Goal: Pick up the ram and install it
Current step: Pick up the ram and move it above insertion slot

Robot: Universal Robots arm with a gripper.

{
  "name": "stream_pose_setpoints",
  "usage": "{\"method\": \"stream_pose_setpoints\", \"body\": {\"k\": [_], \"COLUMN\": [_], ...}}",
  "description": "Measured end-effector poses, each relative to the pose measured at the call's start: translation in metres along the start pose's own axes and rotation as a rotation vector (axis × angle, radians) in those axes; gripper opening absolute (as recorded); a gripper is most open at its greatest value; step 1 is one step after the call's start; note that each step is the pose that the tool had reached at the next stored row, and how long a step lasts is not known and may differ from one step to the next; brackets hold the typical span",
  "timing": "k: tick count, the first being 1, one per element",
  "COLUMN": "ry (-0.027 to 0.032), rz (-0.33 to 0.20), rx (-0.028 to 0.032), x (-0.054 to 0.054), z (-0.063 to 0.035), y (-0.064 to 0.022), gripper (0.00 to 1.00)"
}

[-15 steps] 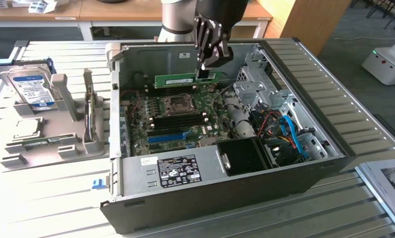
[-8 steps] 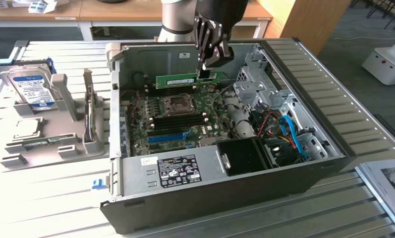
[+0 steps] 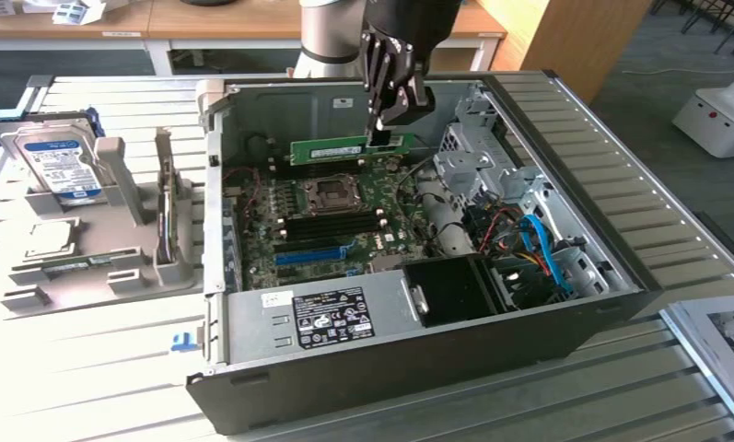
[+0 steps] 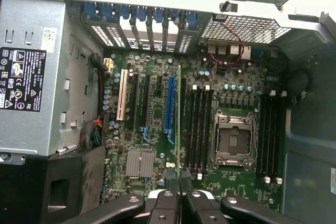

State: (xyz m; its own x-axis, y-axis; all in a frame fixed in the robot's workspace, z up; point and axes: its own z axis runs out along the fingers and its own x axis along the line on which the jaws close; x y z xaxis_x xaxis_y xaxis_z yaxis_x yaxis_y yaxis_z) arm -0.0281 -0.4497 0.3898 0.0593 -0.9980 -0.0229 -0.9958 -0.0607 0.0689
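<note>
The gripper (image 3: 385, 131) is hanging over the open computer case (image 3: 612, 267) in the upper centre of the exterior view. Its jaws are clamped on the ram (image 3: 336, 149), pinching it near the end toward the exterior view's right. The ram is sitting level in the air, clear of the motherboard (image 3: 286, 235) and just above the processor socket (image 3: 331, 193) in the picture.

In the wrist view the ram (image 4: 179, 119) is showing edge-on as a thin green line running out from the gripper (image 4: 180, 195). It is lying between the blue slot (image 4: 169, 111) and the black memory slots (image 4: 199, 127).

The step in hand looks like carrying the stick to a memory slot. Doing it well probably means getting that thin edge parallel to one black slot and straight over it, not over the blue one. It also means holding the stick level so both ends go in together. Whether the slot latches are standing open cannot be told, nor which way the notch is facing.

The case is lying on its side on a pale slatted table (image 3: 121, 368). A grey fixture (image 3: 97, 267) at the exterior view's left is holding a hard drive (image 3: 53, 161) upright. Wooden desks (image 3: 219, 23) are running along the top of the frame.
</note>
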Motion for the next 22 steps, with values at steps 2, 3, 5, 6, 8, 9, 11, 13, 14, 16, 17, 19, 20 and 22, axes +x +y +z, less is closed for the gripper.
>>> {"method": "stream_pose_setpoints", "body": {"k": [2,3,5,6,8,9,11,13,14,16,17,19,20,22], "ry": [0.0001,-0.0001,-0.0002,-0.0001,-0.0001,-0.0002,-0.0003,-0.0002,-0.0002,-0.0004,-0.0004,-0.0003,-0.0003,-0.0004], "rz": [0.0,0.0,0.0,0.001,0.001,0.001,0.002,0.002,0.002,0.003,0.003,0.004,0.004,0.004], "rx": [-0.0001,-0.0001,0.0,0.0,0.0,0.0,0.0,0.0,0.0,0.0001,0.0001,0.0001,0.0,0.0001], "x": [-0.002,-0.003,-0.006,-0.008,-0.011,-0.013,-0.018,-0.022,-0.024,-0.028,-0.031,-0.035,-0.037,-0.04], "z": [0.0,0.0001,0.0003,0.0003,0.0005,0.0006,0.0008,0.001,0.0011,0.0014,0.0014,0.0016,0.0017,0.0018], "y": [0.0001,-0.0001,-0.0004,-0.0005,-0.0007,-0.0008,-0.0011,-0.0013,-0.0015,-0.0018,-0.0019,-0.0022,-0.0023,-0.0025], "gripper": [0.12,0.12,0.12,0.12,0.12,0.12,0.12,0.12,0.12,0.12,0.12,0.12,0.12,0.12]}}
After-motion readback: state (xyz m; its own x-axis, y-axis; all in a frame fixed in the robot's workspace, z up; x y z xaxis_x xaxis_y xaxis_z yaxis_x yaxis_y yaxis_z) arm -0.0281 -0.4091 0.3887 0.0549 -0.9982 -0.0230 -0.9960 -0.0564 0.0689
